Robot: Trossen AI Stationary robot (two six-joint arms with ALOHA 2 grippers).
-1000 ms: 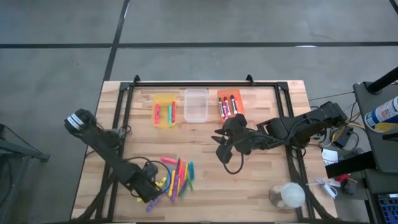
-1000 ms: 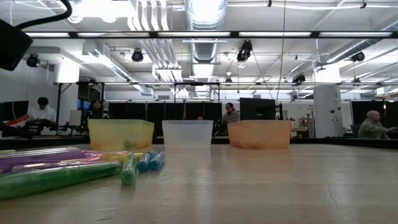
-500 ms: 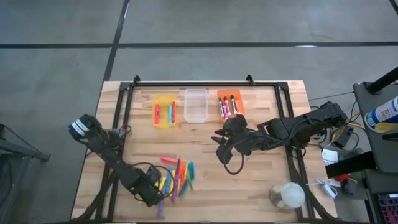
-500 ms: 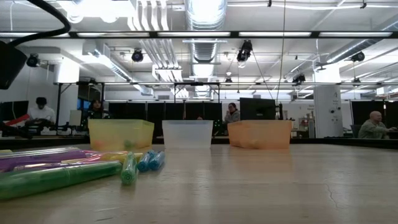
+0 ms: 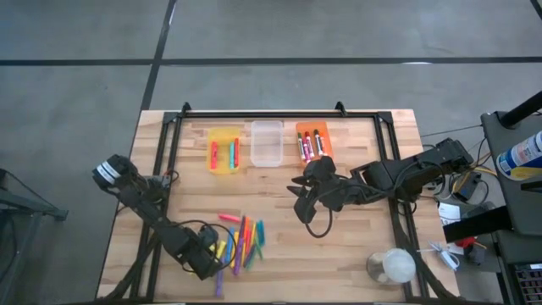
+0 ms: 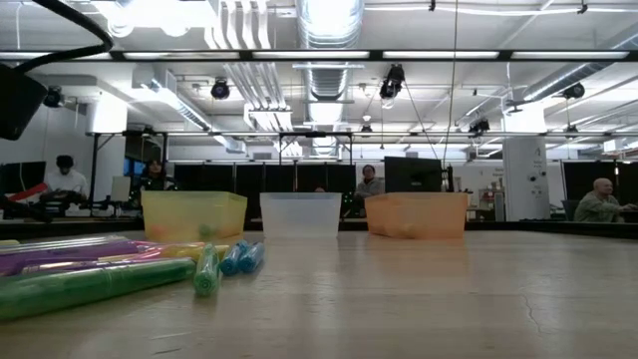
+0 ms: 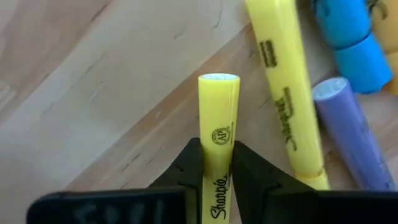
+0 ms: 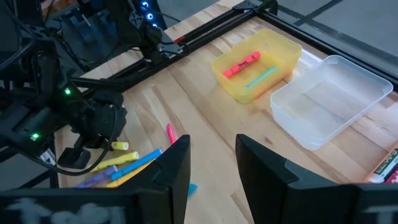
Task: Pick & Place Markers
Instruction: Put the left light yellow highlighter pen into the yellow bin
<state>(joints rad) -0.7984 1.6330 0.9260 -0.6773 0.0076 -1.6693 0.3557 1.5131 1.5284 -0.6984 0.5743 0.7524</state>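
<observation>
since a second ago my left arm has dipped a little over the near end of the pile of markers point(image 5: 240, 243).
on the table point(image 5: 364, 246), my left gripper point(image 7: 216, 163) is pinched onto a yellow marker point(image 7: 217, 155) at the pile's left edge, a second yellow marker point(image 7: 284, 87) just beside it. my right gripper point(image 8: 211, 158) hangs mid-table with fingers apart, holding nothing.

- A wooden table point(image 5: 356, 246) with a black frame point(image 5: 262, 113) along its far edge.
- Three small bins in a row near the far edge: yellow bin point(image 5: 224, 149) at left, clear bin point(image 5: 266, 143) in the middle, orange bin point(image 5: 312, 142) at right.
- A round clear object point(image 5: 391, 267) at the near right corner.
- People point(image 6: 371, 183) seated in the room beyond.
</observation>
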